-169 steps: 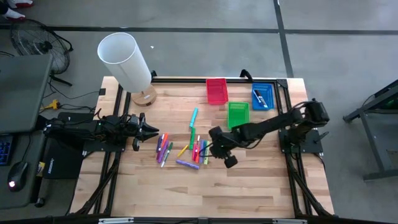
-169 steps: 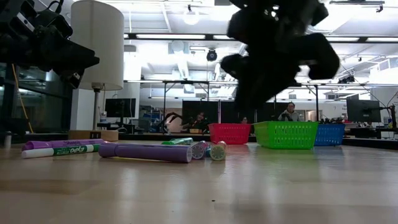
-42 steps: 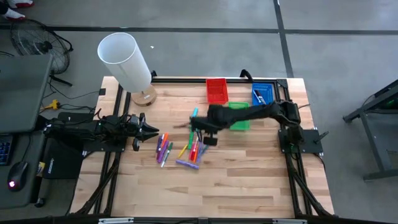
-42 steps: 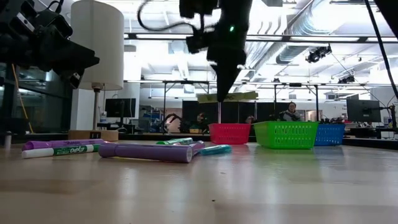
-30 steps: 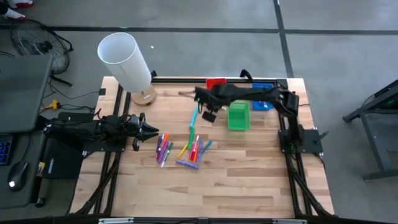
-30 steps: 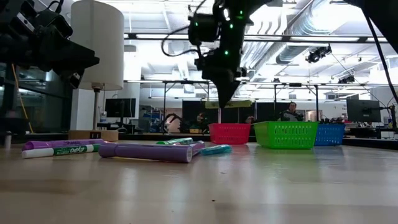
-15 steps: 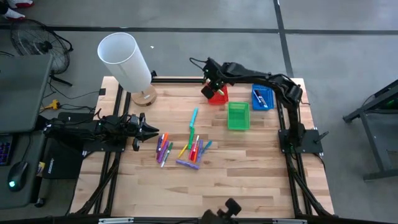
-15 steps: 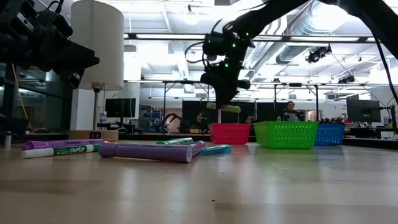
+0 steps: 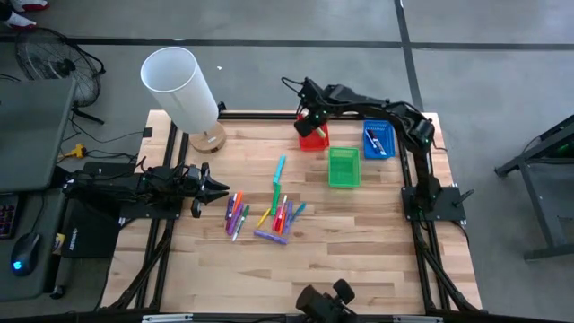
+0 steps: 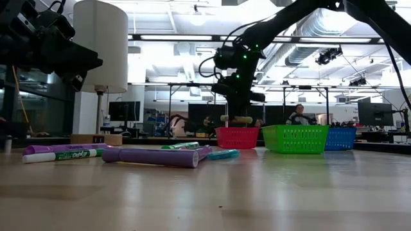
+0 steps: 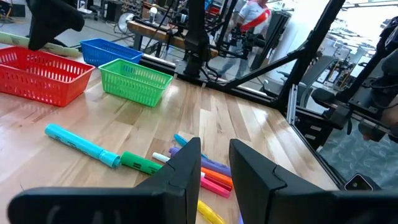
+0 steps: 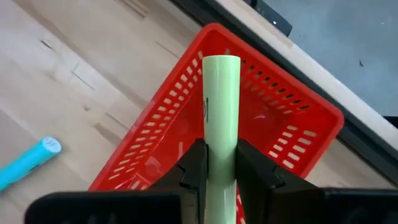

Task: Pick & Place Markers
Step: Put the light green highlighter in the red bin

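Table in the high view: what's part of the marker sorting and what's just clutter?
Job:
- markers loose on the table
- pale green marker held in the right gripper, over the red tray
- green tray
- blue tray

Lying about:
- lamp
- left gripper, waiting beside the pile

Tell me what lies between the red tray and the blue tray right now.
Only bare tabletop: in the high view the red tray and blue tray have open wood between them; the green tray sits nearer the front.
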